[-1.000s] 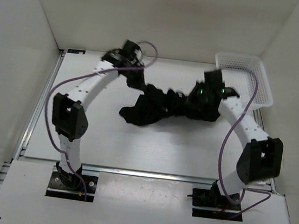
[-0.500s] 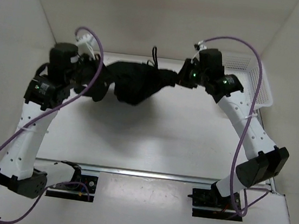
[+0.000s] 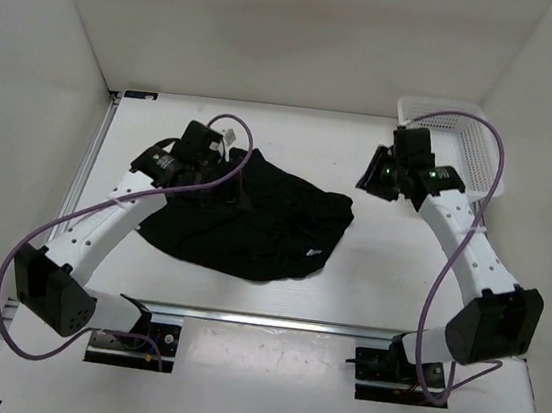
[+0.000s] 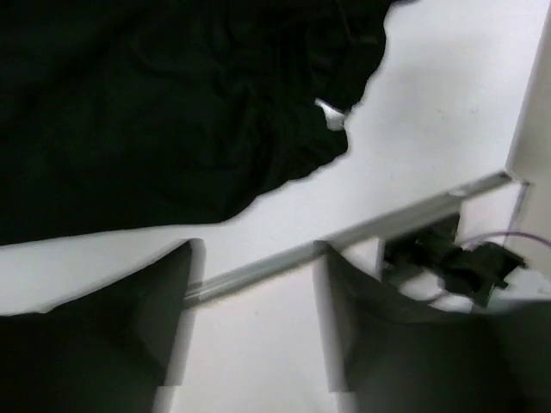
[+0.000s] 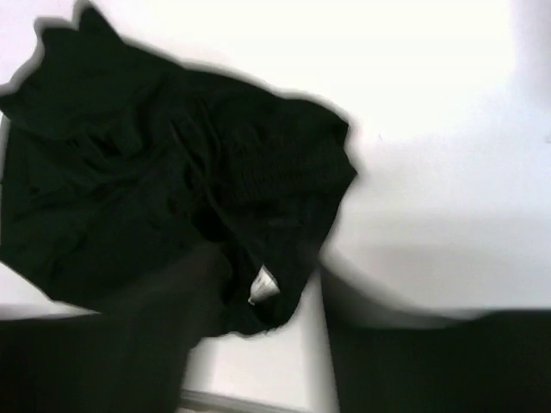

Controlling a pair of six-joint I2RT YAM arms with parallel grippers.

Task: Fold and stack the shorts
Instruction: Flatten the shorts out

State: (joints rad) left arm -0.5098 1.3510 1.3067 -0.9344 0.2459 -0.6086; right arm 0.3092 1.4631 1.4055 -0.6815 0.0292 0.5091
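Gaping, both empty: left gripper [image 3: 239,188] above shorts [image 3: 253,226], right gripper [image 3: 370,174] seemingly clear.

Shorts [image 3: 244,218]: matt black cloth; table [image 3: 379,270]: smooth white.

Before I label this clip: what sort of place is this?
Probably a lab robot cell: a white table boxed by plain panels, left arm and right arm bolted at its edge.

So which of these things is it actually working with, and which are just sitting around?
In the job: the black shorts, the left pincer, the right pincer.
Just lying about: the white mesh basket, at the far right corner.
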